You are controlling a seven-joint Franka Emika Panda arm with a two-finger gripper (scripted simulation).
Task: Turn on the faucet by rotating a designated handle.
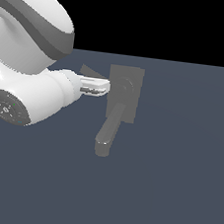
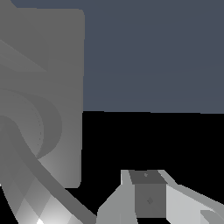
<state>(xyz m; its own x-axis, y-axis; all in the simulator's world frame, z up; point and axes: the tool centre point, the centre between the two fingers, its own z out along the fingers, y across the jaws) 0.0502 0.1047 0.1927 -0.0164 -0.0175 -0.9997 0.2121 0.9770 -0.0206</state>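
Note:
The faucet [image 1: 133, 79] is a dull grey fixture with a flat rectangular back plate and a thick spout [image 1: 107, 131] that reaches toward the camera in the exterior view. Its handle [image 1: 90, 72] is a thin grey bar running from the round hub out to the exterior view's left. My gripper [image 1: 106, 87] lies right beside the handle, fingertips at the plate's edge, and looks shut with nothing held. In the wrist view the back plate [image 2: 65, 52] fills one side, the handle [image 2: 48, 183] crosses it diagonally, and my gripper [image 2: 148, 186] sits close beside the bar.
A flat dark blue-grey floor [image 1: 175, 181] spreads around the faucet. My bulky white arm [image 1: 26, 58] fills the exterior view's left and hides part of the handle's length.

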